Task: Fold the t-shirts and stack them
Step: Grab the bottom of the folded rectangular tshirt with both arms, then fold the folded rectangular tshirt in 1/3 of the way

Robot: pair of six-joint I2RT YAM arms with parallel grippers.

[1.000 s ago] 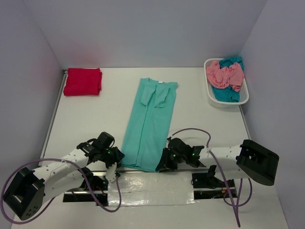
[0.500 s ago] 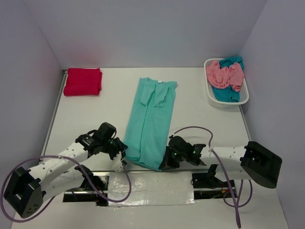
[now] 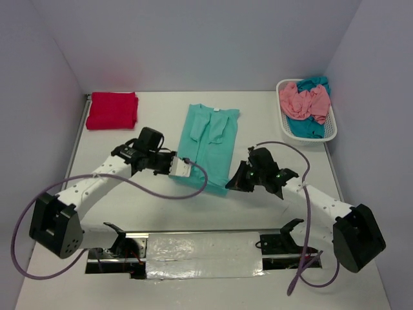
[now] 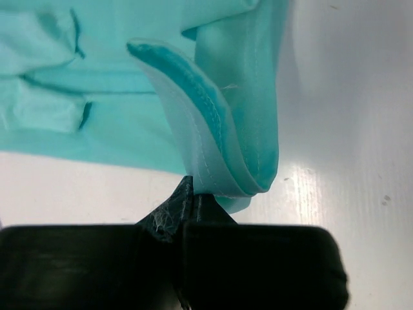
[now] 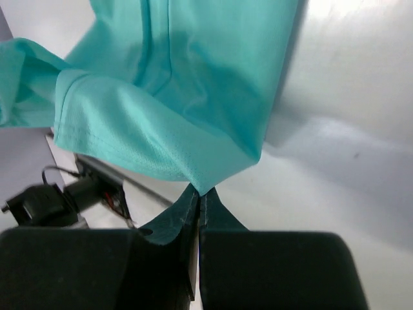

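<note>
The light mint-teal shirt [image 3: 208, 145] lies folded lengthwise at the table's middle, its lower part lifted and carried toward the collar. My left gripper [image 3: 175, 166] is shut on the hem's left corner [image 4: 222, 174]. My right gripper [image 3: 233, 184] is shut on the hem's right corner [image 5: 193, 161]. The crimson red shirt [image 3: 112, 110] lies folded at the far left corner. The salmon pink shirt [image 3: 303, 101] and the darker teal-blue shirt [image 3: 308, 126] lie crumpled in the white basket [image 3: 285, 132].
The basket stands at the far right against the wall. A metal rail [image 3: 74, 148] runs along the table's left edge. The arm bases and mounting plate [image 3: 200, 248] sit at the near edge, with purple cables looping beside both arms.
Both grippers have lifted the mint-teal shirt's near hem and moved it away from the near edge toward the collar. The visible shirt length has shortened by about a quarter.
</note>
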